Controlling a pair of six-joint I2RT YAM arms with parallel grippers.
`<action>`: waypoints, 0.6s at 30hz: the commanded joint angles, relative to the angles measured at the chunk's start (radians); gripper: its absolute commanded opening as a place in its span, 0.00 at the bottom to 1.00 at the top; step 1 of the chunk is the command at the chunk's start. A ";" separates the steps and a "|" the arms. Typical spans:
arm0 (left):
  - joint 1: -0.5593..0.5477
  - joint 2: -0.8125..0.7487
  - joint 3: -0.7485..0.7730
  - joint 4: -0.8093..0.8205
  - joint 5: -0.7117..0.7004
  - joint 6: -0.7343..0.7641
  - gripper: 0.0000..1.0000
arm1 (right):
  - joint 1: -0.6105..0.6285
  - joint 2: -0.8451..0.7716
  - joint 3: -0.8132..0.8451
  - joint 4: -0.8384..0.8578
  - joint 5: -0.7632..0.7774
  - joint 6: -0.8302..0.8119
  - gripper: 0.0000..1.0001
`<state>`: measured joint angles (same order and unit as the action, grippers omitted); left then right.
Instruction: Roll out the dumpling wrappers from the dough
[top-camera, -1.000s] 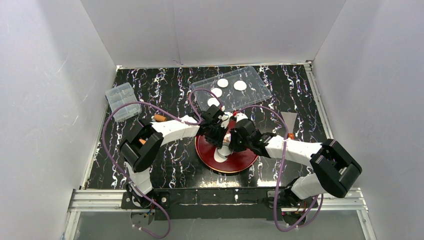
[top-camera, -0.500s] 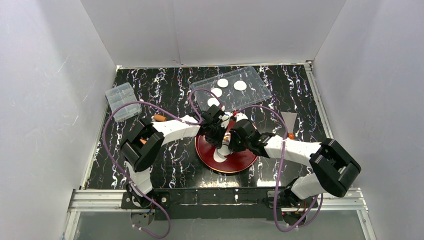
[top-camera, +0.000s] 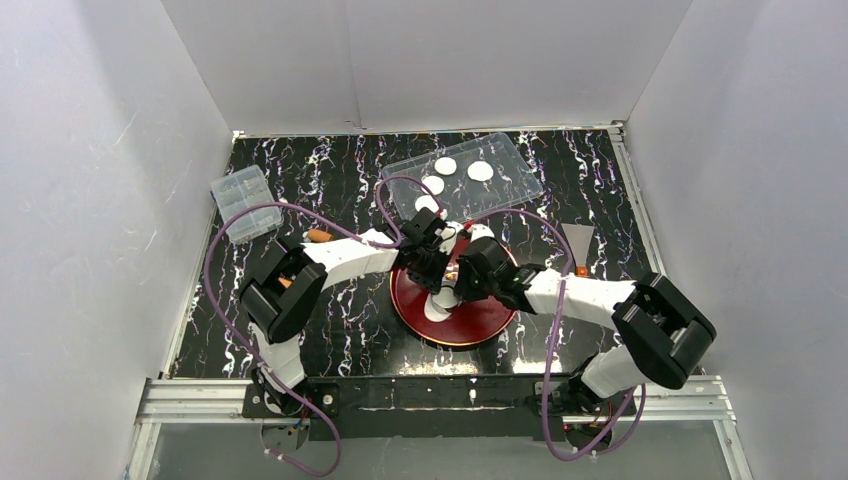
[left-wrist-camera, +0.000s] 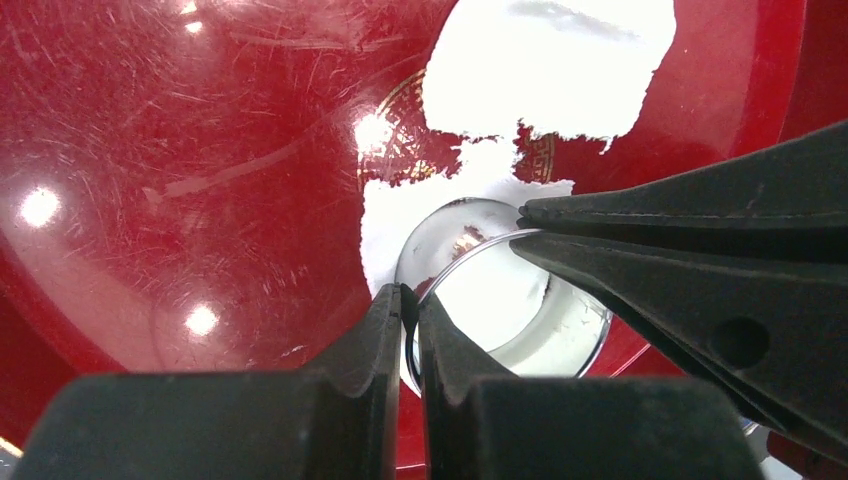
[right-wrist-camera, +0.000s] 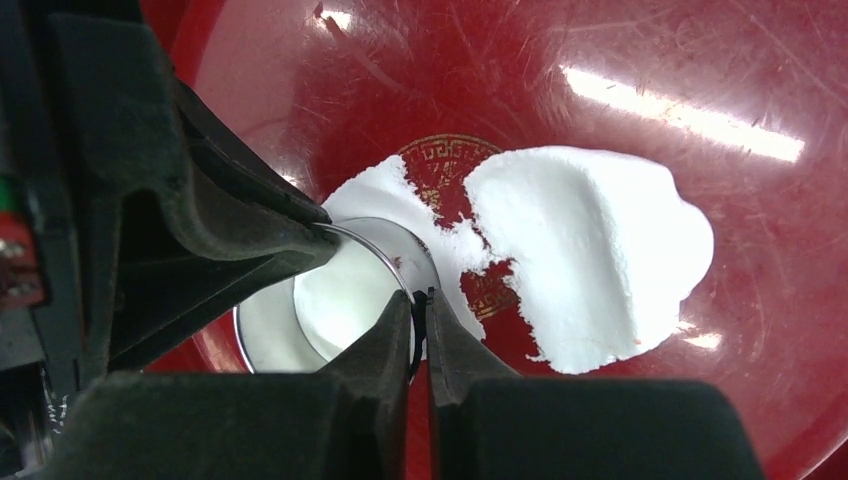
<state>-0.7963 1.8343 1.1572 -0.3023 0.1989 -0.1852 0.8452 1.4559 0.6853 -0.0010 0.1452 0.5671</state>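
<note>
The dough (right-wrist-camera: 590, 250) lies as a thin ragged white sheet on a red plate (top-camera: 485, 325). A metal ring cutter (left-wrist-camera: 560, 345) stands pressed into the sheet's edge, white dough filling it. My left gripper (left-wrist-camera: 410, 295) is shut on the ring's rim on one side. My right gripper (right-wrist-camera: 420, 298) is shut on the opposite rim. In the top view both grippers meet over the plate's left half, left gripper (top-camera: 435, 280) and right gripper (top-camera: 455, 290). Several dumpling wrappers (top-camera: 481, 171), neat round white discs, lie in a clear tray (top-camera: 512, 187) behind the plate.
A small clear plastic box (top-camera: 240, 203) sits at the back left. An orange-tipped tool (top-camera: 320, 237) lies beside the left arm. A grey scraper (top-camera: 577, 240) rests at the right. White walls close in the dark marbled table (top-camera: 330, 180).
The left gripper has closed onto the ring's rim. The right gripper stayed shut on it. Both arms have shifted slightly to the left over the plate.
</note>
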 joint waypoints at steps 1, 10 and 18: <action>0.001 0.087 -0.044 -0.043 -0.057 0.029 0.00 | 0.016 -0.012 -0.104 -0.112 -0.003 0.073 0.01; 0.020 0.077 -0.054 -0.078 -0.053 0.034 0.00 | 0.017 0.053 -0.017 -0.078 -0.016 0.042 0.01; 0.050 0.077 -0.053 -0.077 -0.068 0.060 0.00 | 0.018 0.056 -0.025 -0.107 -0.011 0.055 0.01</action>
<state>-0.7559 1.8359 1.1595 -0.3000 0.2024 -0.1524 0.8474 1.5112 0.7399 -0.0059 0.1612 0.5949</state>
